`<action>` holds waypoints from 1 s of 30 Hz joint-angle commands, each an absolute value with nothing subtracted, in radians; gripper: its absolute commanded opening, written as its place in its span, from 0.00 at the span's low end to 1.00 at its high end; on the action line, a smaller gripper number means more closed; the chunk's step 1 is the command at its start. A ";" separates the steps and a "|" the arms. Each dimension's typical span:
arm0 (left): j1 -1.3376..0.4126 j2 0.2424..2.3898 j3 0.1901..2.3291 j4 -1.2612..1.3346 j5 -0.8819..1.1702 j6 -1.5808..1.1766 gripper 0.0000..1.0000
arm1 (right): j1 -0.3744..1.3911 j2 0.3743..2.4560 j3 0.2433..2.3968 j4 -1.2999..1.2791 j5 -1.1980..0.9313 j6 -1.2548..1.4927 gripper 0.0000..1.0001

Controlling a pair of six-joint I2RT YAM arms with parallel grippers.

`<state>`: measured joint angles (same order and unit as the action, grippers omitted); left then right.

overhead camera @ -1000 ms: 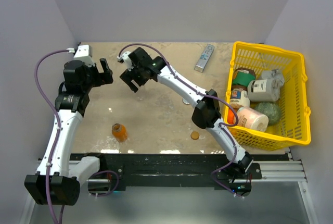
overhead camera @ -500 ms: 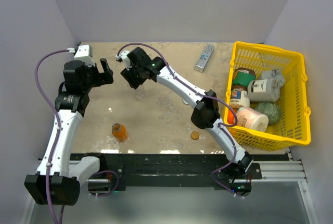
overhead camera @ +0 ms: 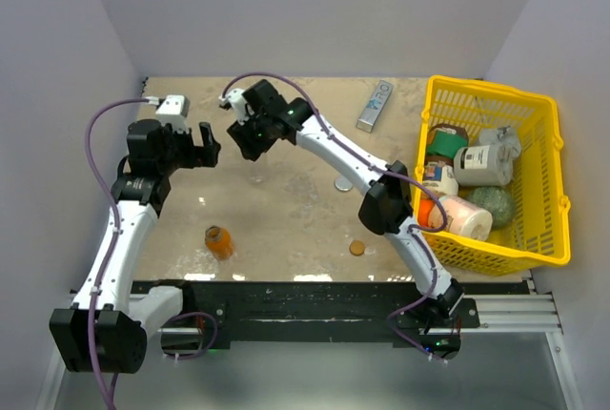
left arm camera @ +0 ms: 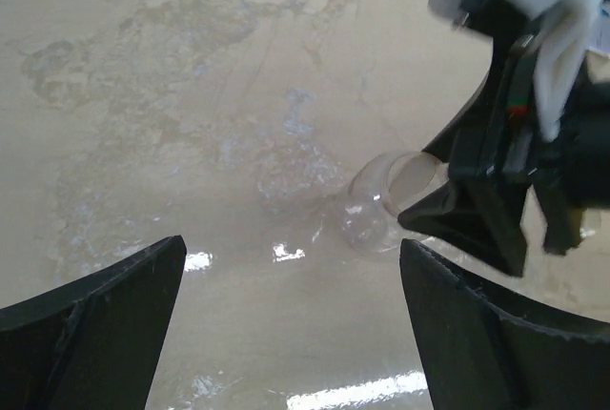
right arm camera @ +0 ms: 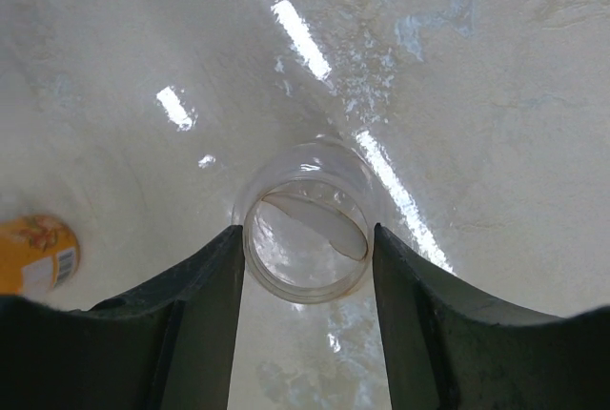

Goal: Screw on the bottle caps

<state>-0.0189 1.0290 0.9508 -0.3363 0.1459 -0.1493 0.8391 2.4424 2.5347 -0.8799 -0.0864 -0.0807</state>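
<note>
My right gripper (right arm camera: 307, 234) is shut on the neck of the clear bottle (right arm camera: 305, 267), one finger against each side of its open rim. The left wrist view shows that bottle (left arm camera: 374, 212) tilted under the right gripper (left arm camera: 477, 215); whether it is off the table I cannot tell. My left gripper (left arm camera: 291, 243) stands open just left of it, nothing between its fingers (overhead camera: 206, 146). The orange bottle (overhead camera: 219, 240) stands upright near the front left. A silver cap (overhead camera: 343, 183) and a brownish-orange cap (overhead camera: 356, 248) lie flat on the table beside the right arm.
A yellow basket (overhead camera: 545, 238) with several larger containers sits at the right. A grey rectangular bar (overhead camera: 375, 105) lies near the back wall. The walls close in at the left and back.
The right jaws closed on the clear bottle's neck. The left gripper swung right, toward the bottle, staying open.
</note>
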 commanded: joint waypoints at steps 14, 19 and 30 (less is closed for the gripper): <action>-0.080 1.151 0.836 -0.068 1.013 0.224 1.00 | 0.687 1.813 1.902 -0.566 -0.552 -0.315 0.00; -0.150 1.155 0.789 0.135 0.907 0.146 1.00 | 0.690 1.807 1.907 -0.554 -0.583 -0.276 0.00; -0.233 1.190 0.746 0.230 0.751 0.149 1.00 | 0.695 1.753 1.871 -0.549 -0.667 -0.212 0.00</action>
<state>-0.2089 1.1934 0.7803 0.1204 0.8356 0.1417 0.6880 1.8126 1.8767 -0.5968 -0.5896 -0.2661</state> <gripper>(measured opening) 0.997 0.538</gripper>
